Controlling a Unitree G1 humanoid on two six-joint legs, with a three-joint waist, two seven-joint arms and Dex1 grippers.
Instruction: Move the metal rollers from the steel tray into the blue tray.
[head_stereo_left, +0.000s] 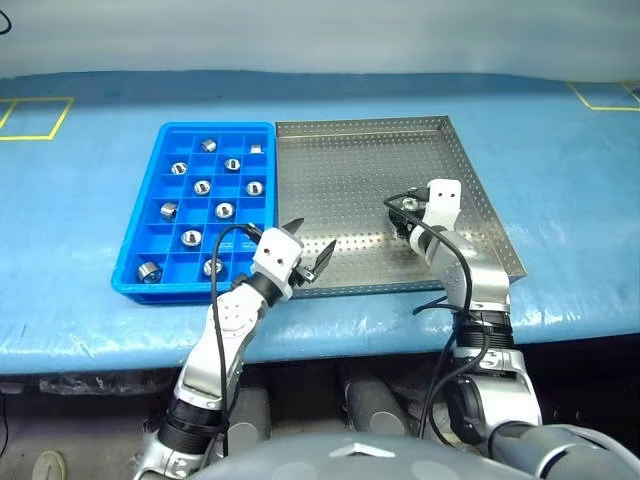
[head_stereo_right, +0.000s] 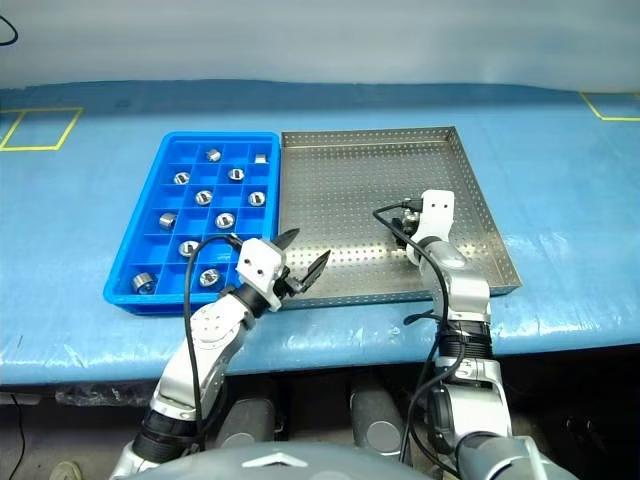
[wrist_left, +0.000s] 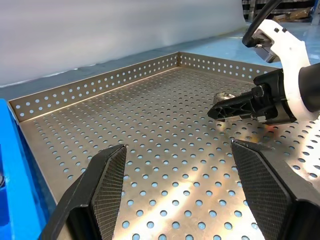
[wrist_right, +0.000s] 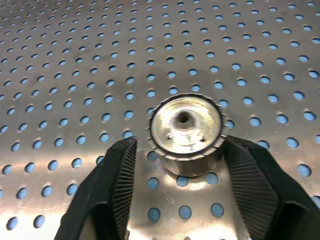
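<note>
One roller (wrist_right: 186, 131) is sitting between your right gripper's (wrist_right: 187, 172) spread fingers on the steel tray (head_stereo_left: 340, 180); your left gripper (head_stereo_left: 308, 247) is hanging apart, empty.

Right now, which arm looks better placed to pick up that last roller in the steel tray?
The right. Its pincer already straddles the roller on the steel tray, while the left pincer hangs open at the tray's near edge, well away.

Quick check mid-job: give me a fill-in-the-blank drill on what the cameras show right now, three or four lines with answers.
1. The only roller left in the steel tray sits between the fingers of the ____ claw.
2. The left claw is open and holds ____.
3. The blue tray lies on the steel tray's ____ side.
4. The steel tray's floor is full of small ____.

Missing words: right; nothing; left; holes
</note>
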